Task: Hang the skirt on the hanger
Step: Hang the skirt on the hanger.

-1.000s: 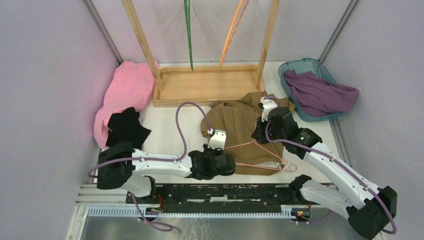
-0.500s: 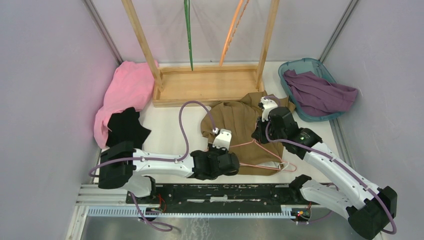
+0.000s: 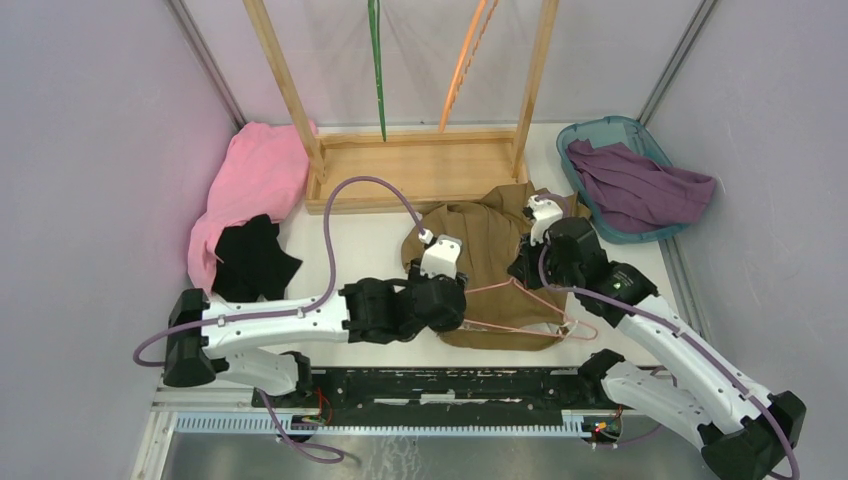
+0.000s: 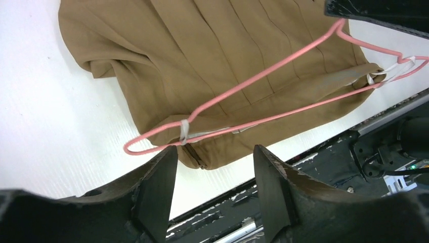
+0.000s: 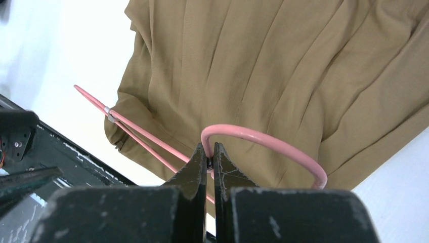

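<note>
Two sets of fingers hover over the brown skirt (image 3: 480,245), which lies spread on the white bench (image 3: 340,250) near its middle, the pink wire hanger (image 4: 263,68) held up above its near part. The right fingers (image 5: 199,164) pinch the hanger's hook — closed tight on the wire. The left fingers (image 4: 161,177) stand well apart above the hanger's left end — gripping nothing.

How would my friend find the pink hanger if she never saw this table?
Find the wooden rack at the back, then the brown skirt spread just in front of it. The pink hanger is held up above that skirt, while the green hanger and orange hanger hang up in the rack.
</note>
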